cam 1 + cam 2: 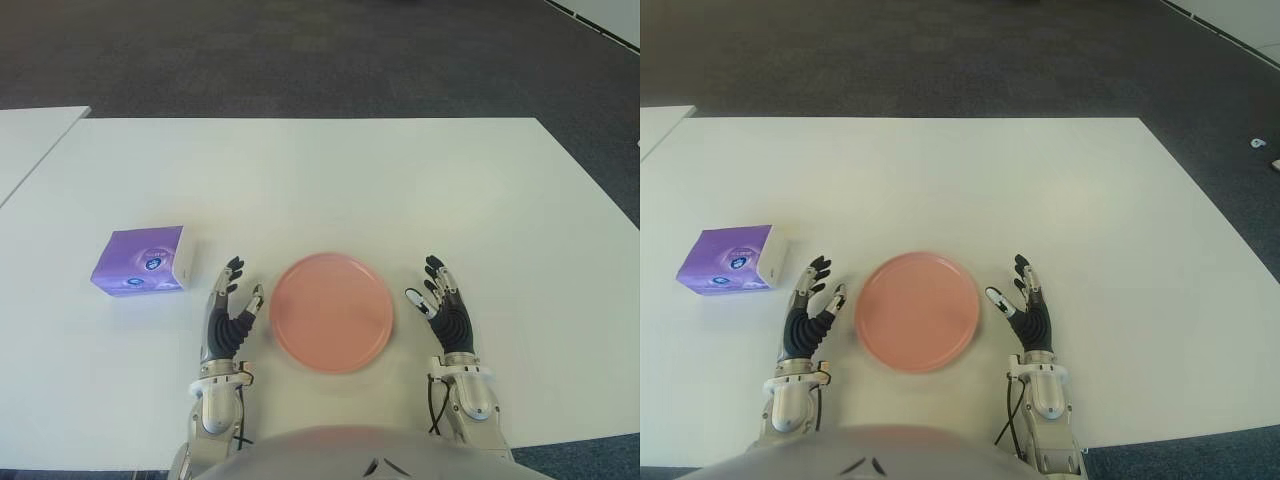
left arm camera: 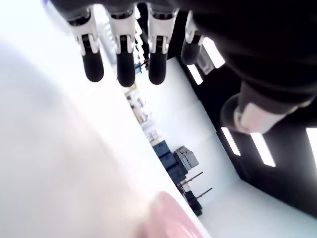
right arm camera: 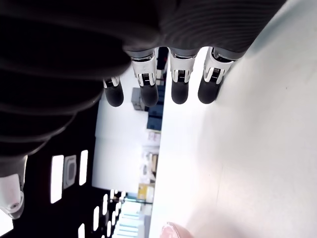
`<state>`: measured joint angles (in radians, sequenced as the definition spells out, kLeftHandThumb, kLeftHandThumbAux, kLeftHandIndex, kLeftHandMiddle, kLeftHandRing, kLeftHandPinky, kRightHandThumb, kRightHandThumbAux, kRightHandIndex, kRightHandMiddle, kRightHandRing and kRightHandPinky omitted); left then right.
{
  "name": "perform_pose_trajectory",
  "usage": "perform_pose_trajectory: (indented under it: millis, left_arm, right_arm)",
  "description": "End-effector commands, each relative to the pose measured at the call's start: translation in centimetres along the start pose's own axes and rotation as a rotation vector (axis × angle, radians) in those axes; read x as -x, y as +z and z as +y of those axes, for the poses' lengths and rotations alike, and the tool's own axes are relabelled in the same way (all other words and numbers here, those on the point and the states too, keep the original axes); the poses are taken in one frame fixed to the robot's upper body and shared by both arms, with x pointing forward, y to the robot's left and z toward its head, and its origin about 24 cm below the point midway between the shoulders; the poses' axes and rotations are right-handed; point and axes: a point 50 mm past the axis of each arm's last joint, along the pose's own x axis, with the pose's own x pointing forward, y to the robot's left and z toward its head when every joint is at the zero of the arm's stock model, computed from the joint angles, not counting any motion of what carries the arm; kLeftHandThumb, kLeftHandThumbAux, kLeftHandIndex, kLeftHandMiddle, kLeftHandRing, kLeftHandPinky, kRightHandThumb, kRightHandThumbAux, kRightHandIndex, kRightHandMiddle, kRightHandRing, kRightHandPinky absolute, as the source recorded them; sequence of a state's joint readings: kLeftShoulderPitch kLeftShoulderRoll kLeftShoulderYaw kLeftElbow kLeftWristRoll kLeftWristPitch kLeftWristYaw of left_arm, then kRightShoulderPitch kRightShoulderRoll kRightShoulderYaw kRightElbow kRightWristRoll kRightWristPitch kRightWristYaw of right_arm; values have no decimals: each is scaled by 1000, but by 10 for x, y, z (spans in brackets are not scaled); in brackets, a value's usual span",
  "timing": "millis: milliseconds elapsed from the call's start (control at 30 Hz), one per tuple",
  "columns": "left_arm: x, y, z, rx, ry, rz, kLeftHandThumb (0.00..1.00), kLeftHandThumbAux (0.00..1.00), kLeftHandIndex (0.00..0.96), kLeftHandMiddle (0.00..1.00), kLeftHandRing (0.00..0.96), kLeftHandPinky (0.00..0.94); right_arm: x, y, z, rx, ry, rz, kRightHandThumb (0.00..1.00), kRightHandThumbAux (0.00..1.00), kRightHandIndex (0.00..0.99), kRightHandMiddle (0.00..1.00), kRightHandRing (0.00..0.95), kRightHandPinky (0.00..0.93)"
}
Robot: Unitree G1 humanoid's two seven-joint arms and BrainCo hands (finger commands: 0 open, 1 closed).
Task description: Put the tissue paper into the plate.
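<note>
Two robot hands flanked a round pink plastic plate (image 1: 331, 311) near the front edge of the white table (image 1: 330, 180). The left hand (image 1: 229, 320) showed just left of the plate, fingers spread and empty; the right hand (image 1: 445, 312) showed just right of it, likewise released and holding nothing. Both forearms pointed away from the robot, palms turned inward. Farther left, apart from the left hand, lay the purple tissue paper pack (image 1: 141, 261), untouched. Only the wrist views showed ceiling lights beyond the straight fingertips (image 3: 179, 92).
</note>
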<state>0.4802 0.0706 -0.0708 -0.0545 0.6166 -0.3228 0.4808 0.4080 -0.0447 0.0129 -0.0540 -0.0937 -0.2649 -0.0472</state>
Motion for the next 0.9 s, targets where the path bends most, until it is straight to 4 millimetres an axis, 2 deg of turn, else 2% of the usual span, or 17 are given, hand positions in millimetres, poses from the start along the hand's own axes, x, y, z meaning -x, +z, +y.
perform_pose_trajectory:
  millis: [33,367,733,900]
  left_arm:
    - [-7,-8,14,-562,157,-309,285,415,127,187,180,188]
    - [-8,-5,19,-658,213,-345,284,363,153,182,152,135]
    - [-14,5,45,-722,245,-349,298,348,160,150,103,67]
    - [-12,31,68,-734,233,-311,301,335,159,115,66,27]
  right_arm:
    - [12,-27,-3,17,-5,168,333,531,44,42,16,27]
    - [10,-30,-4,11,4,173,322,533,37,43,25,30]
    - [7,-36,-8,18,0,202,320,524,35,22,1,1]
    - [7,-39,-9,35,6,212,300,513,27,19,0,0]
